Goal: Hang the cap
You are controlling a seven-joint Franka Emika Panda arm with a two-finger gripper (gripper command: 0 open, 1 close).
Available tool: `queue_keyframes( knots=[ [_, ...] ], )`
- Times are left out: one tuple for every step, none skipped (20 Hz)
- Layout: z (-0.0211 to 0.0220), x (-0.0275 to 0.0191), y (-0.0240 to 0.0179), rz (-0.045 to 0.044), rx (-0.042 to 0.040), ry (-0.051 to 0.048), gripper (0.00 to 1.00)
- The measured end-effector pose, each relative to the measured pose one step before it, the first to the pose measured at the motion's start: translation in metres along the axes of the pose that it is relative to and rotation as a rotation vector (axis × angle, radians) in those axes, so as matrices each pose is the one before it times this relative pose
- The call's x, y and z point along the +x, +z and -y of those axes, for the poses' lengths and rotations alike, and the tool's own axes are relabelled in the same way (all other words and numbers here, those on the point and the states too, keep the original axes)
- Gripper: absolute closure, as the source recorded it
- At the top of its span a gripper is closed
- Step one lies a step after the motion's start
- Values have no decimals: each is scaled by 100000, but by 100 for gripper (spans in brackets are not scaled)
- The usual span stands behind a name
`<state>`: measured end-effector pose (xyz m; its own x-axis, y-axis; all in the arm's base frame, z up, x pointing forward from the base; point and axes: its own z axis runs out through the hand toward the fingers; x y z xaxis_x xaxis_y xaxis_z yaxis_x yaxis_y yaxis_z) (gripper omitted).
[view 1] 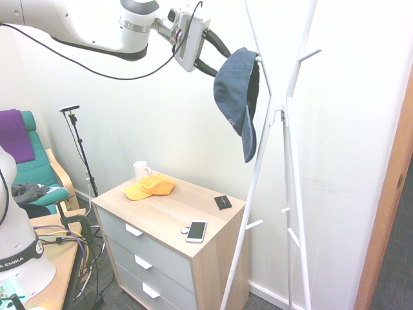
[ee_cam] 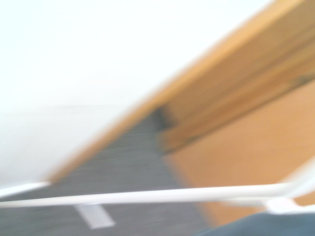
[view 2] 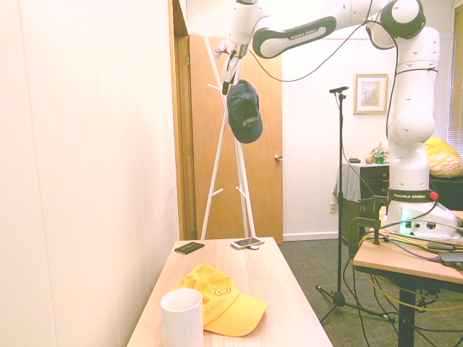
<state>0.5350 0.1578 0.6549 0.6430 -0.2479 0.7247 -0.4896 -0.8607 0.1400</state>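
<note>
White coat rack [view 1: 260, 160] bears the cap

Slate-blue baseball cap [view 1: 235, 87] hangs from an upper peg [view 1: 259, 59], brim down. Beside it, the gripper's [view 1: 222, 64] fingers stand apart. Best now to back straight off, slowly, lest a fingertip snag the fabric.
</note>
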Motion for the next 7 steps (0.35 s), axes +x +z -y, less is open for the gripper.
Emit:
queue_keyframes(
  knots=[
    [483,-415,-455,5369,3657,937,0],
    [444,-472,-344,5505,3331,855,0],
    [340,-459,-149,5649,3350,577,0],
    [171,-325,-29,5400,3106,497,0],
    [104,-281,-40,5787,3040,468,0],
    [57,-272,-49,5797,2738,299,0],
    [28,-271,-98,5695,2502,298,0]
  ],
)
